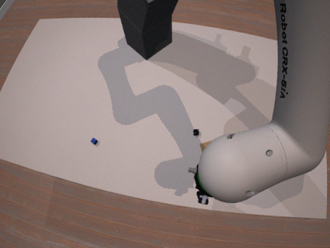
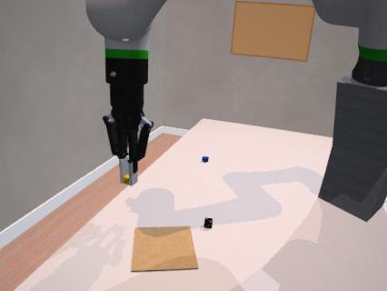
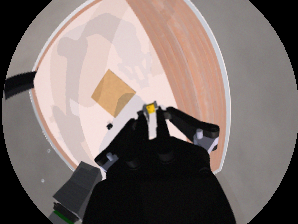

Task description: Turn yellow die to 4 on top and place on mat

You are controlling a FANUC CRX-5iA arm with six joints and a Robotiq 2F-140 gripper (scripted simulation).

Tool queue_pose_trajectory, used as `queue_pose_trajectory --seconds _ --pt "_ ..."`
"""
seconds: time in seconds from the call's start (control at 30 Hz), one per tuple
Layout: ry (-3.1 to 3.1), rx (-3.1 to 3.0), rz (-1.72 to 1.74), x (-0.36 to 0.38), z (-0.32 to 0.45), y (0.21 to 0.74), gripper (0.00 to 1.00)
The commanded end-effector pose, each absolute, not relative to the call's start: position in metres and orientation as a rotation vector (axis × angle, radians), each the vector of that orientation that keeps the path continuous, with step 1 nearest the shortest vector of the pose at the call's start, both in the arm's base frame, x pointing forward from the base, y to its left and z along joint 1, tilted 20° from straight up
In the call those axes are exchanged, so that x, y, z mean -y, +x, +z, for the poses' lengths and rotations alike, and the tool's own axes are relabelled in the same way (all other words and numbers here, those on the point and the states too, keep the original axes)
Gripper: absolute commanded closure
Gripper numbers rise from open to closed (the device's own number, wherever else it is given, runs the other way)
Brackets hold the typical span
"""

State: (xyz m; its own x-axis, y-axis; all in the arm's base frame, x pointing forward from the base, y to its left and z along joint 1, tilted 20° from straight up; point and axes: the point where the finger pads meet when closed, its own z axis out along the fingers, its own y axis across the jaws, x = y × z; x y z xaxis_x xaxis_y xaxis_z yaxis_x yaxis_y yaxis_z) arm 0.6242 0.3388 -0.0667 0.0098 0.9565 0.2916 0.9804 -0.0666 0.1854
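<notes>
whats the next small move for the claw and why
Probably carry the yellow die sideways toward the tan mat, keeping the grip: the claw holds it raised, off to one side of the mat, with the black die standing close beside the mat.
</notes>
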Motion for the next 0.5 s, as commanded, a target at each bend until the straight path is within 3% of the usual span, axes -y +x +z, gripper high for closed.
queue_pose_trajectory --seconds 0.0,0.47 --pt "-2.149 2.139 -0.532 -0.339 -0.067 0.623 0.82" --pt "-1.672 2.62 -0.55 -0.35 -0.067 0.608 0.82"
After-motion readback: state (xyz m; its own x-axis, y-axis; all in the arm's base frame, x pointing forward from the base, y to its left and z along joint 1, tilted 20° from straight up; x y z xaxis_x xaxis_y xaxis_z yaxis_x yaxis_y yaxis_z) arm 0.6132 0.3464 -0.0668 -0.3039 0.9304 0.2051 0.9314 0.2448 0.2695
